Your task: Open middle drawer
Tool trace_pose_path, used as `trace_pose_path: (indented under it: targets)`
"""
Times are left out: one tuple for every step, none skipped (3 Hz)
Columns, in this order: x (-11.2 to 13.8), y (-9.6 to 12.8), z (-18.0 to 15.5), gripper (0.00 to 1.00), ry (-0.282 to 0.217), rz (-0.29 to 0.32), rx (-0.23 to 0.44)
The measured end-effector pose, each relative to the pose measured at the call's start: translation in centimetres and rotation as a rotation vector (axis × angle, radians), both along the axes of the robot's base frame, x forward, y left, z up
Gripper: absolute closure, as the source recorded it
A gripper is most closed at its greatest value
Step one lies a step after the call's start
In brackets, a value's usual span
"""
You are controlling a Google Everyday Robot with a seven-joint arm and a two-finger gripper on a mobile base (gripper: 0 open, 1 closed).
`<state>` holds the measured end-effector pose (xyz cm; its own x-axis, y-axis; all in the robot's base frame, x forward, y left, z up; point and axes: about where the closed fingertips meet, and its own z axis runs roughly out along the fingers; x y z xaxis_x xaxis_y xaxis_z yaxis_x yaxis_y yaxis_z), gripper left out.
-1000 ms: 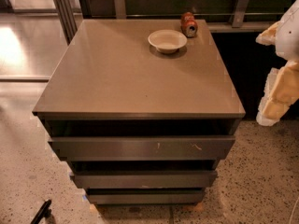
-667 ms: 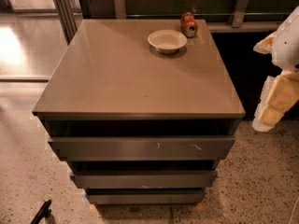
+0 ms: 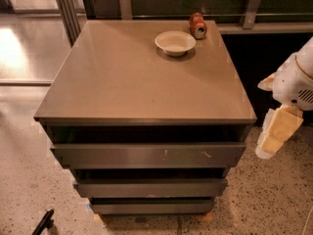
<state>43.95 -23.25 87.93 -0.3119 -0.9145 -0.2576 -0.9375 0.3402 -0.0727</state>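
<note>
Your gripper [image 3: 274, 133] hung off the cabinet's [image 3: 137, 82] right edge, near its front corner; it was open. The middle drawer [image 3: 149, 187] lay leftward and lower, its front running left-right.

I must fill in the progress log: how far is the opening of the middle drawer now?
Done: nothing visible; the middle drawer does not look pulled out. In hand: the gripper hangs to the right of the cabinet, apart from it, touching no drawer. Left: reach the drawer front, catch it and pull it out.
</note>
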Motion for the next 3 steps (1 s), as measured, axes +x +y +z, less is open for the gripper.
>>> trace_pose_path:
  targets:
    - [0.00, 0.00, 0.00, 0.03, 0.000, 0.000, 0.000]
    - [0.00, 0.00, 0.00, 0.34, 0.000, 0.000, 0.000]
    - [0.01, 0.00, 0.00, 0.57, 0.000, 0.000, 0.000]
